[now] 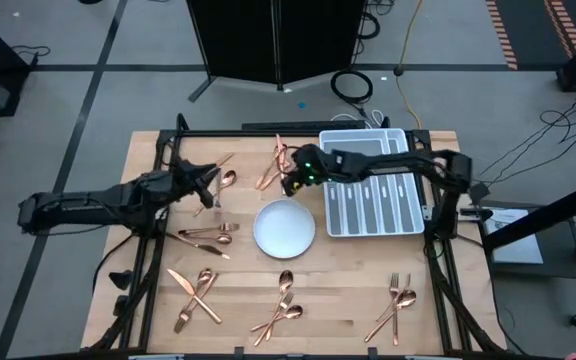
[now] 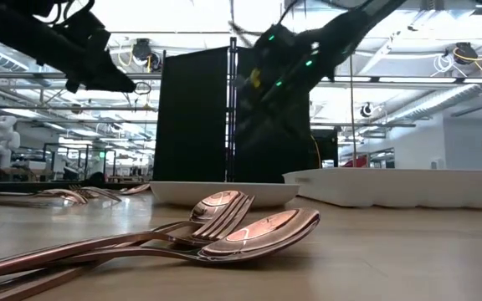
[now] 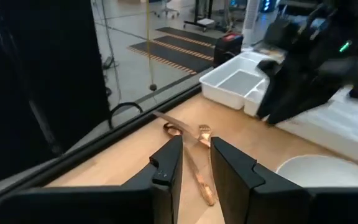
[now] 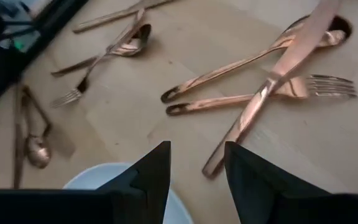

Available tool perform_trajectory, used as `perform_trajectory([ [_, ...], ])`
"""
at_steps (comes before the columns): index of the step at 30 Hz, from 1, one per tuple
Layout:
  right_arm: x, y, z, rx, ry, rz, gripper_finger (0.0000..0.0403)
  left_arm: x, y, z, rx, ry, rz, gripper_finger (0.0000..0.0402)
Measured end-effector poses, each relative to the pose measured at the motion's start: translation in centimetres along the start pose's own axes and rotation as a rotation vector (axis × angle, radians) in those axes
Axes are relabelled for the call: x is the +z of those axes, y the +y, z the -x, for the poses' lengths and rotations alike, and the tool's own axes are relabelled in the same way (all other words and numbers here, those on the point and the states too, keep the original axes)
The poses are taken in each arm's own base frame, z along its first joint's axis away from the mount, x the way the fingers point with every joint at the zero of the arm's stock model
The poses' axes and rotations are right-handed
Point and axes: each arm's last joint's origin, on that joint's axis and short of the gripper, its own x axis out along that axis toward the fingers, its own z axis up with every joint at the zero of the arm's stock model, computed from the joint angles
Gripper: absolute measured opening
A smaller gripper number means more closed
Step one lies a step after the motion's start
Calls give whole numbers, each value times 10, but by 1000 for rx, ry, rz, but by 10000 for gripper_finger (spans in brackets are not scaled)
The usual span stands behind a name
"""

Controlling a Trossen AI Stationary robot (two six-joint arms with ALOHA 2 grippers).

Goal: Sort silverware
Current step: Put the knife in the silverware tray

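Note:
Copper silverware lies on the wooden table in several small piles. My right gripper (image 1: 290,182) hovers open between the white plate (image 1: 284,228) and the far-centre pile (image 1: 273,165). In its wrist view that pile's knife (image 4: 272,81), fork (image 4: 316,87) and spoon lie crossed just beyond the fingers (image 4: 194,165), and the plate (image 4: 98,180) sits below. My left gripper (image 1: 204,186) hangs open above the table beside a spoon pile (image 1: 224,180). Its wrist view looks past the empty fingers (image 3: 194,163) at the far-centre pile (image 3: 188,134). Both grippers hold nothing.
The white divided tray (image 1: 373,185) stands right of the plate, under the right arm. More piles lie at left (image 1: 208,236) and along the near edge (image 1: 196,295), (image 1: 283,305), (image 1: 396,305). In the low view a fork and spoon (image 2: 241,227) lie close by.

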Motion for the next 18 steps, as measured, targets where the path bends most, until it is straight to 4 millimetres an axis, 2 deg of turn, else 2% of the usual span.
perform_trajectory([
  [6,25,10,-28,-62,60,27,144,2,18,-6,37,11,51,121],
  [9,34,6,-39,-131,121,17,144,2,24,-9,28,23,62,152],
  [13,36,-3,-57,-207,183,-17,144,1,27,-11,3,39,66,182],
  [18,32,-11,-76,-232,215,-32,144,3,27,-11,2,21,69,196],
])
